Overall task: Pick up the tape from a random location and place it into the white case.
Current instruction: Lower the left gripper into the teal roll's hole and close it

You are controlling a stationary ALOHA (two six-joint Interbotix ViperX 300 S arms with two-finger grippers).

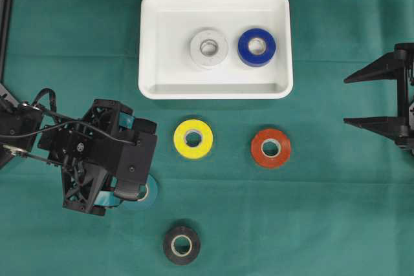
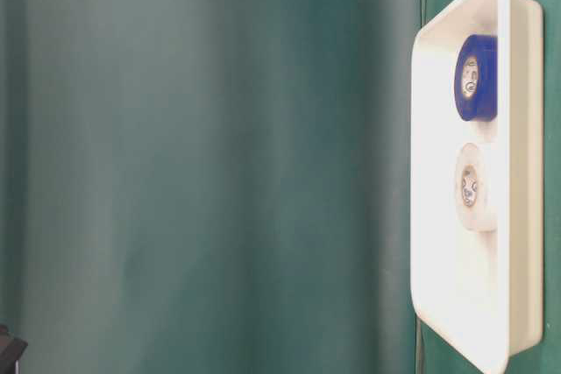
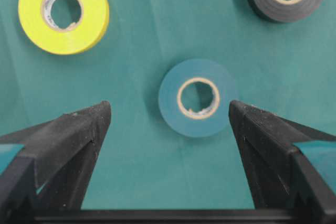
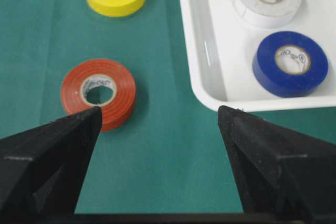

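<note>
The white case point(image 1: 150, 43) at the far middle holds a white tape roll point(image 1: 208, 48) and a blue one point(image 1: 257, 46). Yellow point(image 1: 193, 139), red point(image 1: 271, 148) and black point(image 1: 181, 245) rolls lie loose on the green cloth. A teal roll point(image 3: 198, 127) lies flat just beyond my left gripper point(image 3: 169, 109), nearer its right finger. That gripper is open and touches nothing. In the overhead view the left gripper point(image 1: 129, 158) covers most of the teal roll point(image 1: 152, 193). My right gripper point(image 1: 346, 101) hovers open and empty at the right edge, with the red roll point(image 4: 118, 95) ahead of its left finger.
The case's rim point(image 4: 195, 77) stands ahead of the right gripper's right finger. The yellow roll point(image 3: 92, 22) and black roll point(image 3: 262, 9) lie beyond the teal one in the left wrist view. The table-level view shows only the case point(image 2: 526, 172), its two rolls and a dark bit of an arm at the lower left corner.
</note>
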